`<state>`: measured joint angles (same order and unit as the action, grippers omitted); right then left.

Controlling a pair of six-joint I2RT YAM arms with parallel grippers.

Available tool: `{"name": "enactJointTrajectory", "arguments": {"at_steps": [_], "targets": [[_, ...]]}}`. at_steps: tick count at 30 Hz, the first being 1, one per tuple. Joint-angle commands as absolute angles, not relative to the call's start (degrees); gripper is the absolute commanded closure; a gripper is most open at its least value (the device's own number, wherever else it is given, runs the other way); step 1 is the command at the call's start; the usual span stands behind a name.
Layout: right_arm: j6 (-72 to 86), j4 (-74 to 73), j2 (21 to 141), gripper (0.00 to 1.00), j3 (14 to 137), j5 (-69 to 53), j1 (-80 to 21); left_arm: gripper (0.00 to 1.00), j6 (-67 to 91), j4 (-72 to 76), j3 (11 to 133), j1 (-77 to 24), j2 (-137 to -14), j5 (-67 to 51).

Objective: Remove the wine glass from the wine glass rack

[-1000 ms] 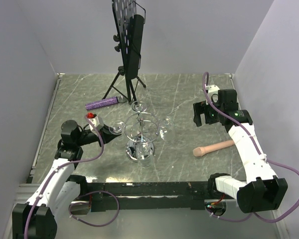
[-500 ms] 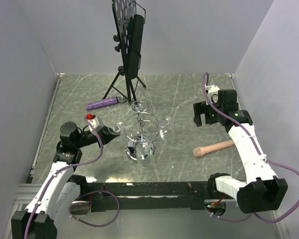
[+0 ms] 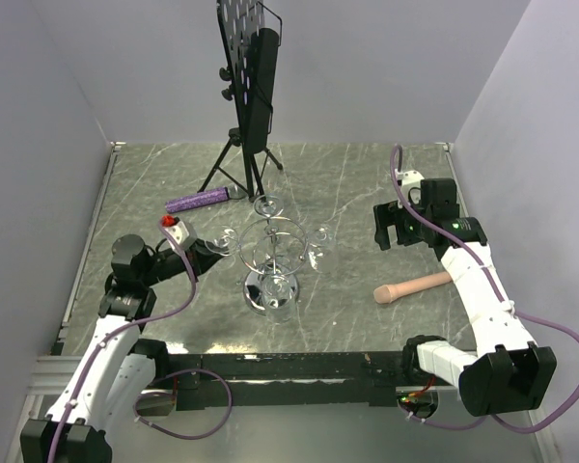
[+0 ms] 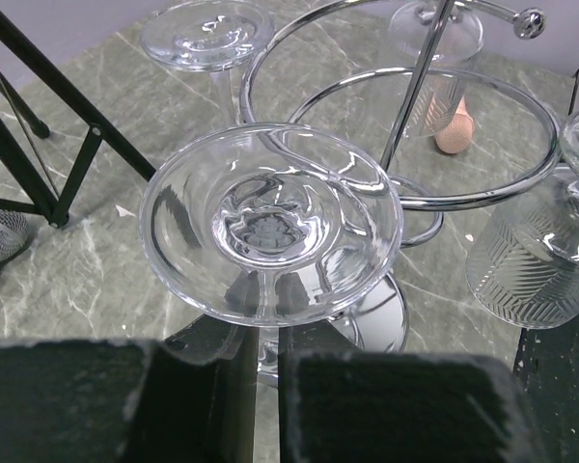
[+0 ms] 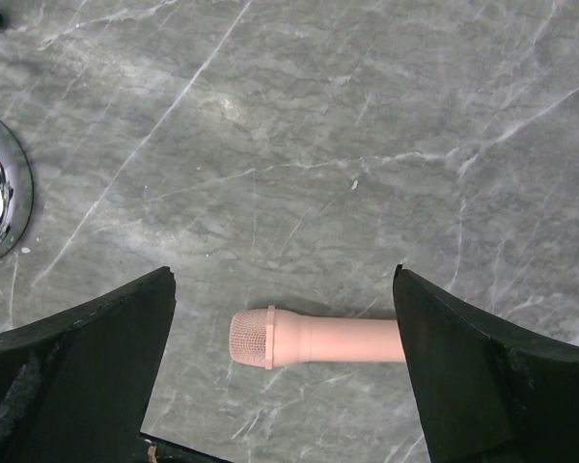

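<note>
The grey veined worktop (image 3: 367, 183) is carrying a black perforated music stand (image 3: 241, 48) by its far edge and the chrome wire wine glass rack (image 3: 270, 289) at its middle. The left hand (image 4: 261, 386) is pinching the stem of the inverted clear wine glass (image 4: 270, 222) on the rack's left-edge side. The right hand (image 5: 282, 280), spread wide, is hovering above a pink microphone (image 5: 318, 338) near the right edge.

The wine glass (image 4: 270, 222) was clear, the wine glass rack (image 4: 482, 92) shiny chrome, the table (image 3: 367, 193) grey-green marble veined in white. A second glass (image 4: 531, 260) bore a cut leaf pattern. Also seen were a peach-pink microphone (image 3: 413, 285), a purple microphone (image 3: 201, 201), a black perforated music stand (image 3: 243, 58) and purple cables (image 3: 397, 159).
</note>
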<state>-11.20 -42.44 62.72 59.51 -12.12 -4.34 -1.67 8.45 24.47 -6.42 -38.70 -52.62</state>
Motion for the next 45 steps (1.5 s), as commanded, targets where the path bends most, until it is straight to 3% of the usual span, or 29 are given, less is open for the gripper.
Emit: {"name": "enactJointTrajectory", "arguments": {"at_steps": [1,14,23,32,38,45], "targets": [[-11.34,-41.05,61.61,0.0,59.76,-12.48,-4.13,0.99,-2.63,8.09,27.25,-5.01,-36.74,-50.54],[-11.51,-40.78,63.46,0.0,61.08,-13.18,-4.13,0.99,-5.09,0.1,29.0,-3.96,-32.7,-47.47],[-12.57,-40.17,63.02,0.0,63.1,-13.01,-4.13,0.99,-2.11,-7.11,33.74,-2.03,-33.04,-33.24],[-14.76,-37.62,62.67,0.0,70.39,-10.63,-4.13,0.99,2.02,-14.58,44.02,-0.18,-41.47,-24.1],[-20.64,-32.88,58.81,0.0,73.91,-19.32,-4.92,0.99,2.1,-23.71,54.73,2.9,-49.12,-22.15],[-33.03,-28.04,56.08,0.0,76.99,-17.23,-17.56,0.99,6.06,-42.26,69.42,8.78,-61.95,-30.74]]}}
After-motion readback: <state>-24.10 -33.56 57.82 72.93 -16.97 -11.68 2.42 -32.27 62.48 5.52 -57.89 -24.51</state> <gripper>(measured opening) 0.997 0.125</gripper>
